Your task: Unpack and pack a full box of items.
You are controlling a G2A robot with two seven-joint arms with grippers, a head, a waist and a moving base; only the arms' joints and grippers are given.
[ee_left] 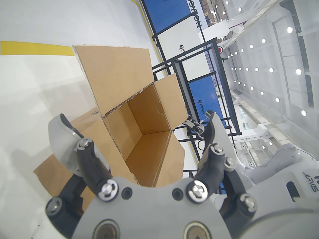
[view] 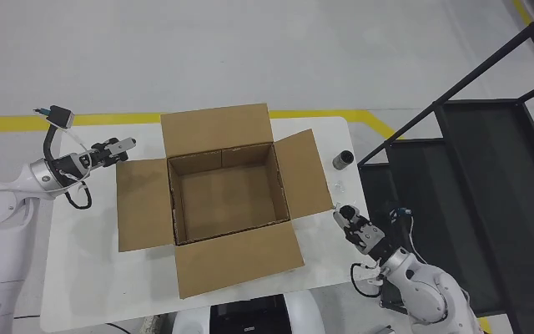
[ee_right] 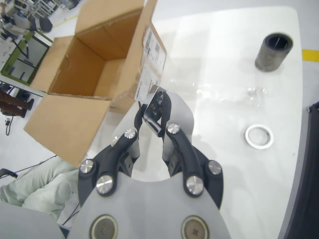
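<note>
An open cardboard box (view: 225, 196) sits in the middle of a white table (view: 83, 275), all four flaps folded outward and its brown floor in plain view from above. The left gripper (view: 123, 146) hangs at the table's far left side, just beside the far corner of the box's left flap, its jaws spread wide with nothing between them; its wrist camera looks past the two fingers (ee_left: 62, 130) into the box. The right gripper (view: 342, 215) is over the table's near right area, close to the outer edge of the right flap, its jaws clamped on a small metal bracket (ee_right: 154, 105) drilled with holes, held clear of the tabletop. Beyond it, toward the table's right edge, a black cylinder (ee_right: 273, 52) stands upright with its open end up. A pale ring (ee_right: 246, 136) lies flat on the table nearer the right gripper, well apart from the cylinder, and something clear and glinting (ee_right: 254, 91) lies on the surface between the two.
</note>
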